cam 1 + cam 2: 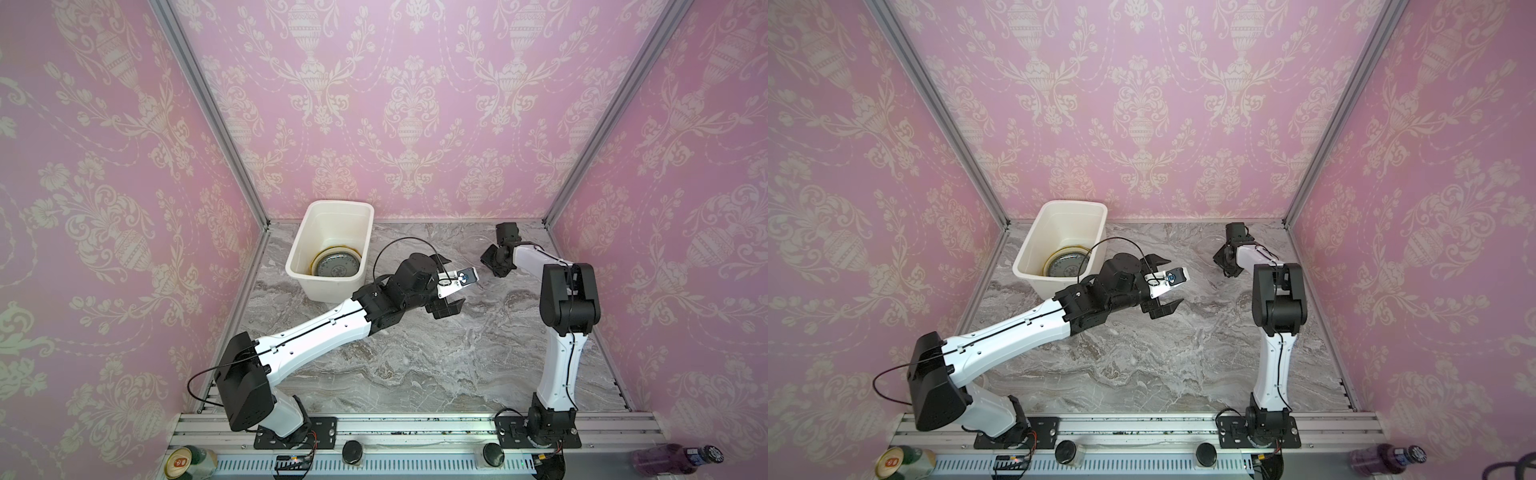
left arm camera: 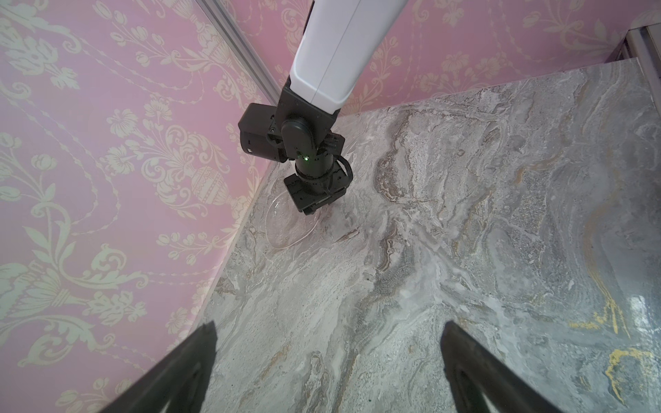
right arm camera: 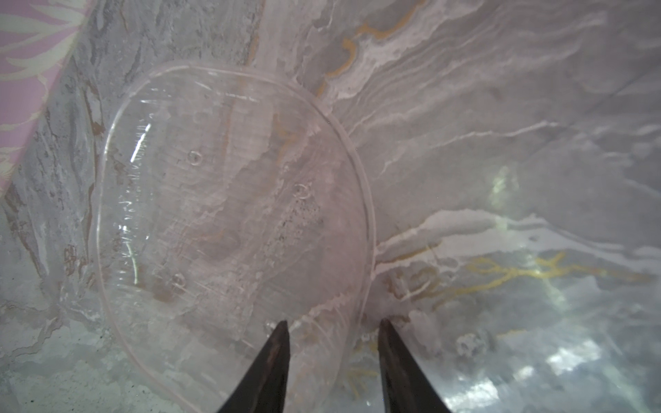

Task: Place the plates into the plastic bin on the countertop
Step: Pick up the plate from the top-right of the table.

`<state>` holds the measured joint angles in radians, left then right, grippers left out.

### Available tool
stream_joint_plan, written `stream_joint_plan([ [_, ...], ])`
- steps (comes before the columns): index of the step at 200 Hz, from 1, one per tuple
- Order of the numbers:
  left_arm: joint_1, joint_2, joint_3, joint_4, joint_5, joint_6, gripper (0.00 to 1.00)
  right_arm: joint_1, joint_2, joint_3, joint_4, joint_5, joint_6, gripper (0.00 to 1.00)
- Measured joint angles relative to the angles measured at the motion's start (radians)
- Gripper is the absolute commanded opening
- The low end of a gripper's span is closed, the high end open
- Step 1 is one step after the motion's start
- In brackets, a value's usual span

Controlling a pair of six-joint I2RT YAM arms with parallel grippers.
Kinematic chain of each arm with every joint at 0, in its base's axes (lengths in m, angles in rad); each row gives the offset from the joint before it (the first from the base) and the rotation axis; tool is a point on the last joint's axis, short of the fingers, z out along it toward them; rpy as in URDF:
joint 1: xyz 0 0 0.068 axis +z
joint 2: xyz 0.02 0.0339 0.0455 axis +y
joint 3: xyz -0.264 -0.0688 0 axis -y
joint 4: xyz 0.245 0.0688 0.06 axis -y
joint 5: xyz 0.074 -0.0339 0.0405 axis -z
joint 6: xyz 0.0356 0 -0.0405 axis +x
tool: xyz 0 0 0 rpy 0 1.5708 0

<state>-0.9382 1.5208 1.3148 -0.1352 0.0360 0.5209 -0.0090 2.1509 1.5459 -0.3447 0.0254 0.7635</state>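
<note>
On the grey marbled countertop (image 1: 415,353), a clear glass plate (image 3: 232,214) lies flat near the back right wall, and it also shows in the left wrist view (image 2: 291,229). My right gripper (image 3: 332,321) reaches down at the plate's near rim. Its fingers stand apart, one over the plate and one outside, with a gap on each side of the rim. The white plastic bin (image 1: 316,232) stands at the back left, holding stacked plates (image 1: 336,266) with a patterned one on top. My left gripper (image 1: 455,283) hovers wide open and empty beside the bin.
Pink patterned walls close in the left, back and right sides. The ribbed aluminium rail (image 1: 395,428) with both arm bases runs along the front. A can (image 1: 183,461) and a purple bottle (image 1: 673,459) lie in front of it.
</note>
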Motion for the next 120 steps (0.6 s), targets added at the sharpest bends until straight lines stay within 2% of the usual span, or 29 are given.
stream_joint_plan([
  [75, 0.0, 0.014, 0.014, -0.024, -0.019, -0.06, 0.99, 0.0, 0.018, 0.013, 0.061, -0.002, 0.01, 0.0],
  [120, 0.0, 0.022, 0.076, -0.067, -0.068, -0.138, 0.99, -0.001, -0.012, -0.027, 0.091, -0.006, 0.011, 0.0],
])
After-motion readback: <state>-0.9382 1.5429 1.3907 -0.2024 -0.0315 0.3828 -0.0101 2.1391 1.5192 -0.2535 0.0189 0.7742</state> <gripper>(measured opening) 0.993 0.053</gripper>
